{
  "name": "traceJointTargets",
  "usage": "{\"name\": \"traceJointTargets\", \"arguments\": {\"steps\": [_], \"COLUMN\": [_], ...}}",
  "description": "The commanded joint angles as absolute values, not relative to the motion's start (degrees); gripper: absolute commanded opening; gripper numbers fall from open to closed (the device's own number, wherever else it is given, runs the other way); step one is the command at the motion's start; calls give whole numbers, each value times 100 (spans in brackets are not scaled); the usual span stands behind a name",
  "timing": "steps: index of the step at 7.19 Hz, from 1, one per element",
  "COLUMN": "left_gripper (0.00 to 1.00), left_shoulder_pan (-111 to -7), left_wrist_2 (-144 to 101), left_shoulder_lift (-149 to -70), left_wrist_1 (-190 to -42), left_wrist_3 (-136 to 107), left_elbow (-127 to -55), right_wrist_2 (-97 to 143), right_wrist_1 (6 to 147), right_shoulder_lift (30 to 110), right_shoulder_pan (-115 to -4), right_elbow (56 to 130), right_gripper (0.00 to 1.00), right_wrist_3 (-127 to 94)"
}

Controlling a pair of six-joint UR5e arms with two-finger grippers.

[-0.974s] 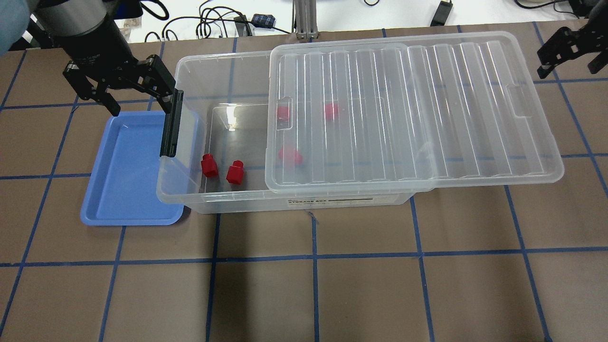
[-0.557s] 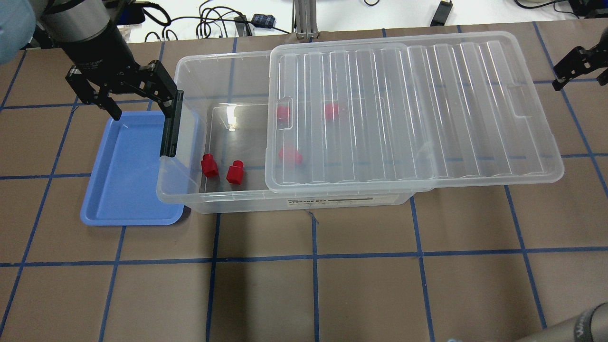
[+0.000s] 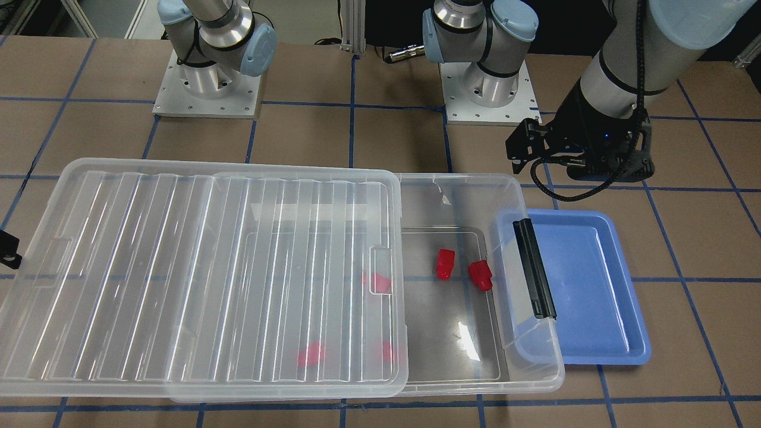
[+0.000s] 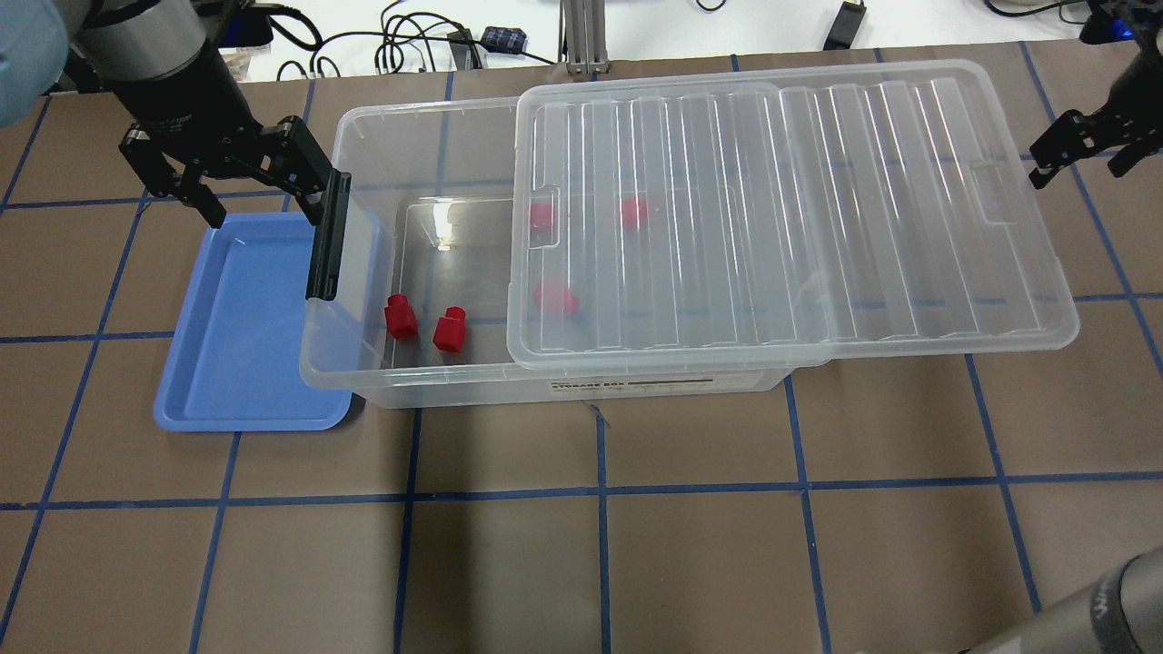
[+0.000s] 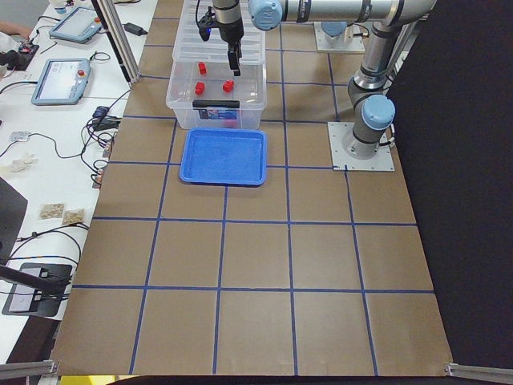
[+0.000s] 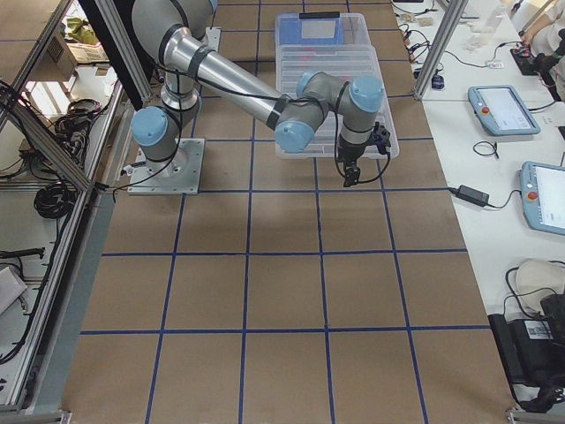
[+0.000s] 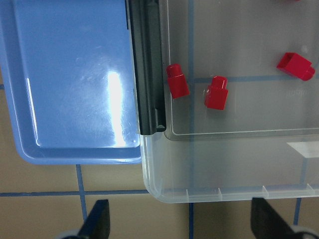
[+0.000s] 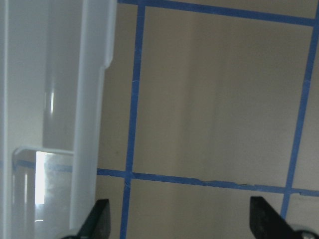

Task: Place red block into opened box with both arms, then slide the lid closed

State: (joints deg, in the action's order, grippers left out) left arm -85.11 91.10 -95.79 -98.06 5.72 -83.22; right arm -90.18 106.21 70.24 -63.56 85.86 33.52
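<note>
The clear box (image 4: pixel 363 377) lies across the table, its black bar (image 4: pixel 327 236) on the left short side. The ribbed lid (image 4: pixel 790 209) covers its right part and overhangs to the right. Two red blocks (image 4: pixel 400 316) (image 4: pixel 450 330) lie in the uncovered part, and others show faintly under the lid (image 4: pixel 555 297). My left gripper (image 4: pixel 265 204) hangs open above the bar's far end, holding nothing. My right gripper (image 4: pixel 1081 154) is open just off the lid's right short edge (image 8: pixel 89 99), not touching it.
A blue tray (image 4: pixel 236 345) holding nothing lies against the box's left end, partly under its rim. Cables and an aluminium post (image 4: pixel 581 36) line the far edge. The arm bases (image 3: pixel 208 83) stand in front of the box.
The left gripper has barely moved, still open. The right gripper swung out to the right, then came back lower beside the lid's right edge.
</note>
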Motion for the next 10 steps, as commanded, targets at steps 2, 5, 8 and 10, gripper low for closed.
{"name": "traceJointTargets", "arguments": {"steps": [2, 5, 8, 10], "left_gripper": [100, 100, 100, 100], "left_shoulder_pan": [-8499, -8517, -8517, -8517], "left_wrist_2": [9106, 9105, 9114, 9105], "left_shoulder_lift": [-9571, -9580, -9589, -9589], "left_wrist_1": [-9756, -9738, -9703, -9703], "left_wrist_3": [571, 510, 510, 510], "left_elbow": [-8314, -8314, -8314, -8314], "right_wrist_2": [-8807, -8798, -8798, -8789], "right_wrist_1": [10626, 10626, 10643, 10679], "right_shoulder_lift": [7040, 7049, 7058, 7031], "right_shoulder_pan": [-6977, -7521, -8084, -8121], "right_elbow": [8639, 8666, 8666, 8649], "right_gripper": [100, 100, 100, 100], "right_wrist_3": [2920, 2438, 1812, 1819]}}
